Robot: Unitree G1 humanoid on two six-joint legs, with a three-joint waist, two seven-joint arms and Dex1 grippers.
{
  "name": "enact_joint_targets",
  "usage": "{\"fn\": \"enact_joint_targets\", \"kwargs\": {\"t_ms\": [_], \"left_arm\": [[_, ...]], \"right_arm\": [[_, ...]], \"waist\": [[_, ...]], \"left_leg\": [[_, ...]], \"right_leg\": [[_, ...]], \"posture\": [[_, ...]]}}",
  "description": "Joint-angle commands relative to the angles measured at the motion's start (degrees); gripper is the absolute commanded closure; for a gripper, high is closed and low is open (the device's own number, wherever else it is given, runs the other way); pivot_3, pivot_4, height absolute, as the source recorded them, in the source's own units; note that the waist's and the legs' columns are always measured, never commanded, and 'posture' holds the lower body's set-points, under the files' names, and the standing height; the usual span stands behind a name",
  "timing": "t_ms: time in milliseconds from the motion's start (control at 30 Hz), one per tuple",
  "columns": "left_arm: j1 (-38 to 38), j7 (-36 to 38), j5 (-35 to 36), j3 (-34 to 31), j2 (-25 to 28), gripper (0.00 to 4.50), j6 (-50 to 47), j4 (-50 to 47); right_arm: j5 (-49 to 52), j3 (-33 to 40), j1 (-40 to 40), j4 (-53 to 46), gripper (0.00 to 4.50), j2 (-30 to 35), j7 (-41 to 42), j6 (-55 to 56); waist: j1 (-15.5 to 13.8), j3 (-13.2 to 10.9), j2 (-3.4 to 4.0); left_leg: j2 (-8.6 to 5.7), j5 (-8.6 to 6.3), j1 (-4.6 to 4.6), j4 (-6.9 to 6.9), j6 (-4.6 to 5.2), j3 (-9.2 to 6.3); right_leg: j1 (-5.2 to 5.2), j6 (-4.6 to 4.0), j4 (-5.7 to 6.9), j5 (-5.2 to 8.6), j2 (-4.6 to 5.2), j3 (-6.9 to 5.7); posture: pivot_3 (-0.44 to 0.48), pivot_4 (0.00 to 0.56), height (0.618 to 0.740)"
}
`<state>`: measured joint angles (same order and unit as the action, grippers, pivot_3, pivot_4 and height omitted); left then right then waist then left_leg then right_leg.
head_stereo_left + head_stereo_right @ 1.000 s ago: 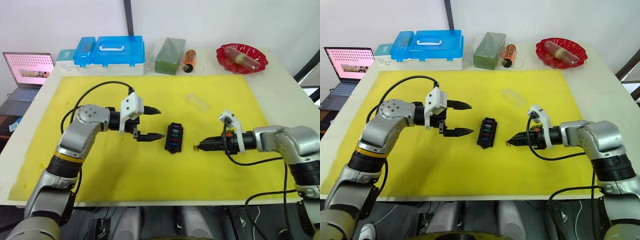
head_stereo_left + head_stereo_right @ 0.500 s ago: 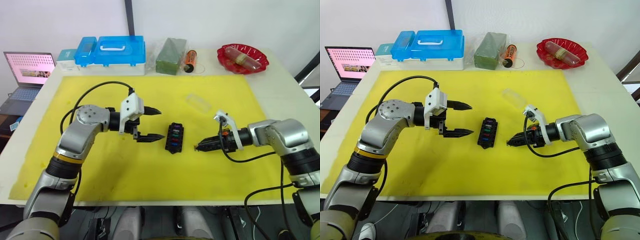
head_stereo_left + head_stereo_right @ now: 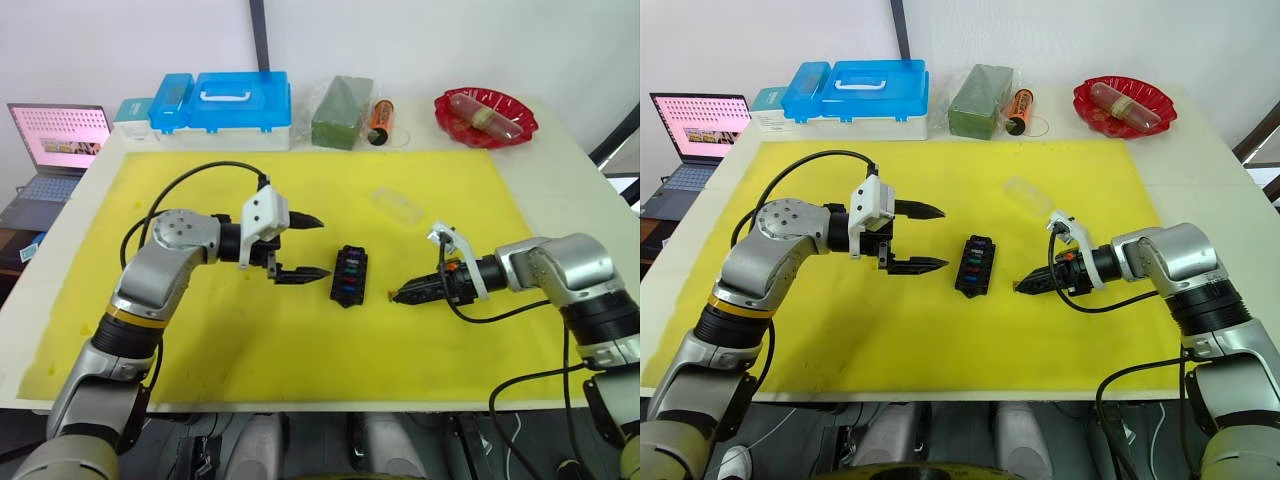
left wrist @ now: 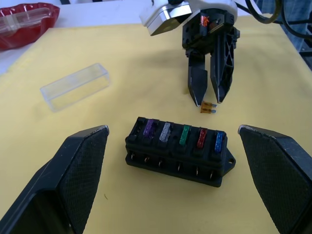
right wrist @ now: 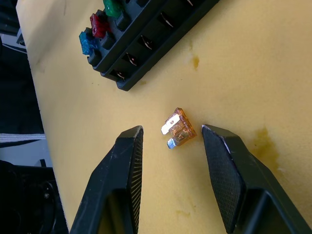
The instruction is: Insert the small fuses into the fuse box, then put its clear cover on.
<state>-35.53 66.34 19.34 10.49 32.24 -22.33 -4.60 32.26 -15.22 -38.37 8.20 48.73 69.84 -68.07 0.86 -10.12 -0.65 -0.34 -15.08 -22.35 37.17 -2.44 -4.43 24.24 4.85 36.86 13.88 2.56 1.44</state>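
Orange fuse [image 5: 177,130] flat, blades toward robot's side

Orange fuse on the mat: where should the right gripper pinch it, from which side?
Pinch the small translucent orange blade fuse across its flat plastic body, from above. It lies flat on the yellow mat, metal blades toward the robot's side of the table, already between the open right gripper fingers.

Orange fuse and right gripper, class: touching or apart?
Apart. The right wrist view shows the orange fuse lying on the yellow mat, with mat visible between it and each finger of the right gripper.
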Motion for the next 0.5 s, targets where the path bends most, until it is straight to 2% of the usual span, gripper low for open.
{"fn": "enact_joint_targets", "kwargs": {"t_ms": [33,100,200,333,500], "left_arm": [[0.23,-0.14,0.55,-0.76,0.4,0.0,0.03,-1.38],[0.26,-0.17,0.57,-0.78,0.44,0.0,0.01,-1.42],[0.29,-0.17,0.59,-0.83,0.49,0.0,-0.01,-1.43],[0.34,-0.05,0.63,-0.83,0.6,0.0,-0.01,-1.49],[0.29,0.91,0.91,-0.61,0.91,0.0,0.25,-1.83]], "right_arm": [[0.14,0.27,-0.58,-0.7,2.47,0.03,0.36,-0.63],[0.05,0.41,-0.71,-0.31,2.47,-0.29,0.19,-0.61],[0.08,0.81,-1.14,0.51,3.03,-0.79,-0.08,-0.91],[0.18,0.9,-1.69,1.09,4.39,-1.02,-0.12,-1.23],[-0.28,0.72,-2.19,1.68,4.39,-1.24,-0.2,-1.27]], "waist": [[0.0,0.0,0.0],[0.01,0.0,0.0],[0.01,0.0,0.0],[0.02,0.0,0.0],[0.05,0.0,0.0]], "left_leg": [[0.0,0.0,0.0,0.0,0.0,0.0],[0.0,0.0,0.0,0.0,0.0,0.0],[0.0,0.0,0.0,0.0,0.0,0.0],[0.0,0.0,0.0,0.0,0.0,0.0],[0.0,0.0,0.0,0.0,0.0,0.0]], "right_leg": [[0.0,0.0,0.0,0.0,0.0,0.0],[0.0,0.0,0.0,0.0,0.0,0.0],[0.0,0.0,0.0,0.0,0.0,0.0],[0.0,0.0,0.0,0.0,0.0,0.0],[0.0,0.0,0.01,0.0,0.0,0.0]], "posture": [[0.0,0.15,0.74],[0.0,0.15,0.74],[0.0,0.15,0.74],[0.0,0.15,0.74],[0.0,0.15,0.74]]}}
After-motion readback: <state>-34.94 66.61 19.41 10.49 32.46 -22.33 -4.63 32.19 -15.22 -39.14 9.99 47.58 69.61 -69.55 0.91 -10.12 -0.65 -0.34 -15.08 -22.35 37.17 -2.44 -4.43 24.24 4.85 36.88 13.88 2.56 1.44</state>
